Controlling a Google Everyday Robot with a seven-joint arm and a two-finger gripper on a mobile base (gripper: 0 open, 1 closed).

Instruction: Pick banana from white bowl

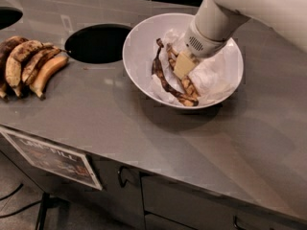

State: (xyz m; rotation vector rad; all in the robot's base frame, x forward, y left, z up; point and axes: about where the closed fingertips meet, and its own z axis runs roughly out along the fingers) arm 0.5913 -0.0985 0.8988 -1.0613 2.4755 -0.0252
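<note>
The white bowl (135, 47) stands on the grey counter, lined with crumpled white paper. In it lies the banana (189, 86), small, fairly straight and yellow-brown with dark speckles. A thinner, darker, curved banana (160, 74) lies just to its left. My gripper (183, 64) reaches down into the bowl from the upper right. It sits right on the middle of the banana and hides that part. The banana's two ends show above and below it.
A bunch of bigger overripe bananas (29, 63) lies at the counter's left edge. A round hole (98, 43) opens in the counter between the bunch and the bowl, another hole (7, 17) at far left. Cabinet fronts with a label (53, 157) are below the front edge.
</note>
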